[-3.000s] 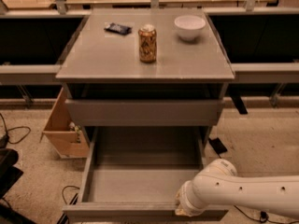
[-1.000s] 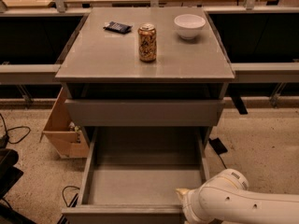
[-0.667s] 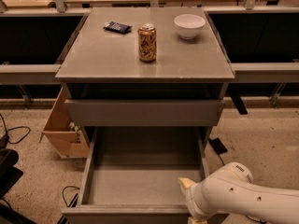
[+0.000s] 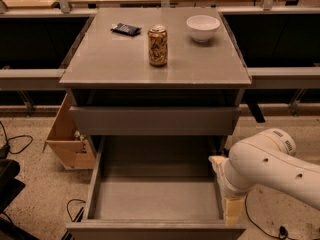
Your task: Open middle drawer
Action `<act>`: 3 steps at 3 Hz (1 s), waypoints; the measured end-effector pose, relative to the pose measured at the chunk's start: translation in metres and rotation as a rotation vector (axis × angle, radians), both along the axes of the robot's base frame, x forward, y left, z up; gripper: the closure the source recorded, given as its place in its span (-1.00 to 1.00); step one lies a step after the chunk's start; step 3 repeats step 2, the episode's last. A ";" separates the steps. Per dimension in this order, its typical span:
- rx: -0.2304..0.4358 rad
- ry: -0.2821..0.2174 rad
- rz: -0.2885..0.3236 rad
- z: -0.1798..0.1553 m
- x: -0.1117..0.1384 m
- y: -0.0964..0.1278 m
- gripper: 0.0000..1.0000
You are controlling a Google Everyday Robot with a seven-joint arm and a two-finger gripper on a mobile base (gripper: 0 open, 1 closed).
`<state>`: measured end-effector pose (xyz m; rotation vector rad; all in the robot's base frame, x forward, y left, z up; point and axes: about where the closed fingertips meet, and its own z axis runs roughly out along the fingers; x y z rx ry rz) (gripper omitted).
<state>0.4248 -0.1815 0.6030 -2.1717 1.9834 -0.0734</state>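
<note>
The middle drawer [image 4: 155,199] is pulled far out at the bottom of the grey cabinet, and its grey box interior shows with nothing in it. Its front edge [image 4: 155,230] lies at the bottom of the view. A shut grey drawer front [image 4: 155,120] sits above it, under the cabinet top. My gripper [image 4: 234,210] hangs below the white arm [image 4: 265,166], just outside the open drawer's right wall near its front corner. The arm hides most of the gripper. It holds nothing that I can see.
On the cabinet top [image 4: 115,59] stand a can [image 4: 157,45], a white bowl [image 4: 203,27] and a small dark packet [image 4: 126,29]. A cardboard box [image 4: 67,141] sits on the floor at the left. Cables [image 4: 15,144] lie on the floor.
The arm has risen and swung to the right, from the drawer's front right corner to outside its right wall. The drawer stays pulled out as before.
</note>
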 end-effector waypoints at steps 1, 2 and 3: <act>-0.164 -0.053 -0.054 0.040 0.024 -0.019 -1.00; -0.306 -0.122 -0.196 0.091 0.050 -0.050 -1.00; -0.306 -0.122 -0.196 0.091 0.050 -0.050 -1.00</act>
